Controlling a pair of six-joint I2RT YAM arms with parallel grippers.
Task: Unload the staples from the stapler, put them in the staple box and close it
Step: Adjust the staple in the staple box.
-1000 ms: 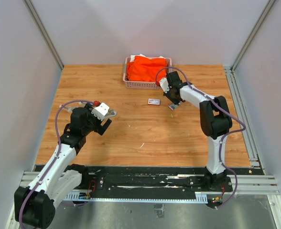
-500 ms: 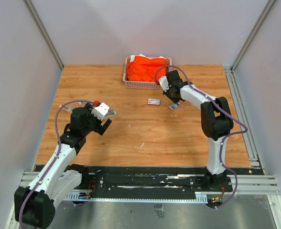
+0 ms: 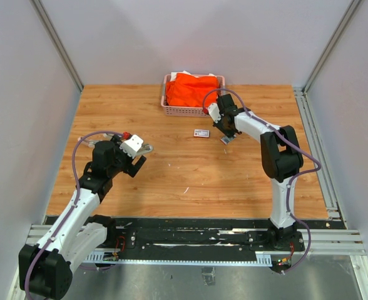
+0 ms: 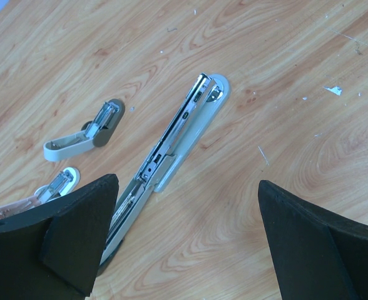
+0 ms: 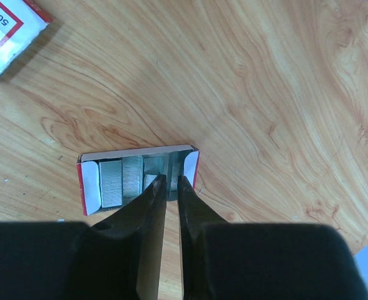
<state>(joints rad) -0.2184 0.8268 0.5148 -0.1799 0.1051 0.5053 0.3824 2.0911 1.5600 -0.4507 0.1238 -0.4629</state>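
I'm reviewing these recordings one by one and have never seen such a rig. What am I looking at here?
Two robot arms are bolted at the near edge of a table, each ending in a two-finger gripper. The wide picture looks down from above and behind them; the other two come from cameras on the wrists. The left gripper is open, over a stapler swung open on the wood, with two smaller staplers beside it. The right gripper is nearly closed, its tips in a small open box of staples; whether it pinches any, I cannot tell. A white red-labelled box lies nearby, a pink basket of orange cloth behind.
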